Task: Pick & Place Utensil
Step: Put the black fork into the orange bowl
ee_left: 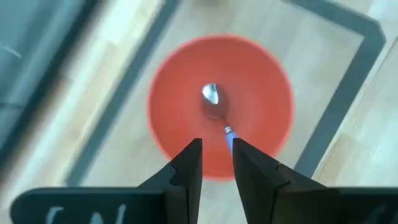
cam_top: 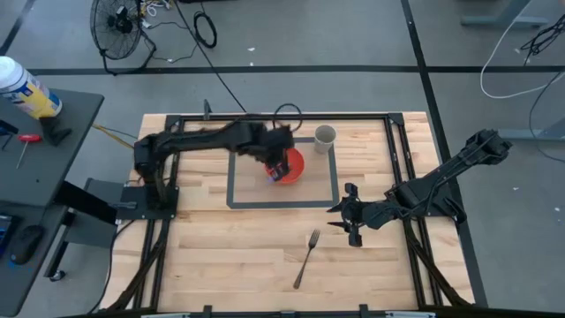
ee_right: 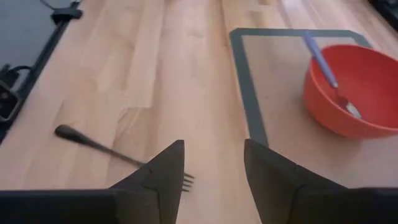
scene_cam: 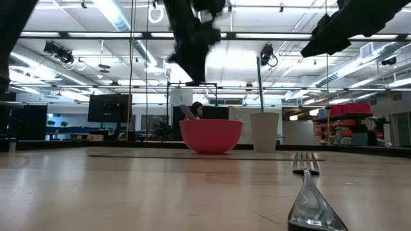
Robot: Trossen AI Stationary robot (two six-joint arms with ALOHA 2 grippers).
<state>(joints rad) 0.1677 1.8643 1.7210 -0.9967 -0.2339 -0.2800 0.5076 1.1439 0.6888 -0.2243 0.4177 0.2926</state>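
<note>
Spoon, the metal one with a blue handle (ee_right: 329, 68), is already sitting in our round red bowl (cam_top: 294, 165), leaning on the rim. Our left gripper (ee_left: 216, 163) hovers right above it, jaws partly apart and holding nothing; dip low and we'd knock the handle or tip the bowl. Further right, the silver fork (cam_top: 306, 259) lies on the wooden table (cam_top: 221, 256), just under our right gripper (ee_right: 214, 163), which is partly open and empty. A sloppy descent could skid the fork away.
</note>
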